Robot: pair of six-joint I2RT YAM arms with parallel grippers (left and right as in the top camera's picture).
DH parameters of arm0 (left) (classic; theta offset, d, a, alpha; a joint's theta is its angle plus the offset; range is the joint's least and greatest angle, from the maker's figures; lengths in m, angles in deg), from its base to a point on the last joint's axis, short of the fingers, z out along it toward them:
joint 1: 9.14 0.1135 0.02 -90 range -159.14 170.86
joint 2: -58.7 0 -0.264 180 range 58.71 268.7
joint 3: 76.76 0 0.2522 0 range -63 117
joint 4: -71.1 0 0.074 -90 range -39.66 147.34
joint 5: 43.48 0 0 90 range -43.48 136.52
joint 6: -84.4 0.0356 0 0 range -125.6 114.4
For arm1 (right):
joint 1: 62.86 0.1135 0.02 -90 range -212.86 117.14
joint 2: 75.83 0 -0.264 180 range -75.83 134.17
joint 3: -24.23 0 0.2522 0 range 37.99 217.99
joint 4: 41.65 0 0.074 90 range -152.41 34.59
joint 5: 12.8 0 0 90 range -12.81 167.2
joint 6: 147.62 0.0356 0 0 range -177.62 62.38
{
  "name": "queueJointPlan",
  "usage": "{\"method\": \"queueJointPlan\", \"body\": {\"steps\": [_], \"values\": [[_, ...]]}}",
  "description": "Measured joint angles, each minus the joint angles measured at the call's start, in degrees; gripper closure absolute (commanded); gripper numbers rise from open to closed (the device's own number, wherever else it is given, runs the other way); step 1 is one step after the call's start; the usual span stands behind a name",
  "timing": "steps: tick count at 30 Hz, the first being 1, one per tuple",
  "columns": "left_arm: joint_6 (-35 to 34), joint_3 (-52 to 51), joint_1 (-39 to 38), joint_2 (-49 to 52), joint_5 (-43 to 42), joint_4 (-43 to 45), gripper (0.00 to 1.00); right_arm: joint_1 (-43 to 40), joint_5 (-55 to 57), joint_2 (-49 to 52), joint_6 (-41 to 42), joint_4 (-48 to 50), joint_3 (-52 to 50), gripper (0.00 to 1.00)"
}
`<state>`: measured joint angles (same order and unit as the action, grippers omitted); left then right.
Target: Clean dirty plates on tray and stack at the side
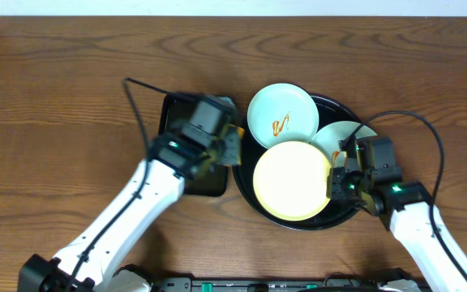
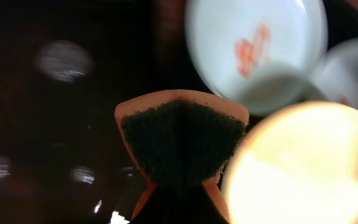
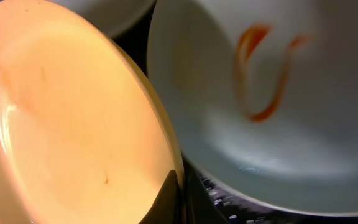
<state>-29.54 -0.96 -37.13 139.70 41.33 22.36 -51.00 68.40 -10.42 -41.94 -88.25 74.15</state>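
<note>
Right-hand mint plate [image 1: 336, 138] partly hidden

Overhead is evenly lit; both wrist views are blurred, the yellow plate [image 3: 73, 124] glaring, the sponge [image 2: 180, 146] dim.

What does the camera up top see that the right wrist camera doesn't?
Only overhead: both arms, the wooden table, the whole round black tray, the rectangular black tray, and the left gripper with its sponge. Only right wrist: a close look at the right gripper pinching the rim of the yellow plate, which sits tilted. Both: the yellow plate and a mint-blue plate with orange sauce.
</note>
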Motion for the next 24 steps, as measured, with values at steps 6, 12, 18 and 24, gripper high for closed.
{"method": "queueJointPlan", "body": {"steps": [6, 12, 18, 24], "values": [[1.9, 0.0, 8.0, 2.8, -1.8, 0.0, 0.92, 0.0, 6.3, -5.7, -3.3, 3.7, 0.1, 0.99], [3.1, 0.0, 11.0, 8.6, -2.4, -0.4, 0.92, 1.4, 9.7, -7.7, -6.1, 3.3, 0.9, 0.99], [3.2, 0.0, 11.0, 9.8, -2.9, -1.0, 0.92, 4.1, 7.4, -5.0, -4.1, -9.9, 1.7, 0.99], [3.3, 0.0, 11.0, 9.8, -3.9, -1.1, 0.92, 4.2, 5.6, -0.1, -0.3, -20.2, 5.4, 0.99]]}}
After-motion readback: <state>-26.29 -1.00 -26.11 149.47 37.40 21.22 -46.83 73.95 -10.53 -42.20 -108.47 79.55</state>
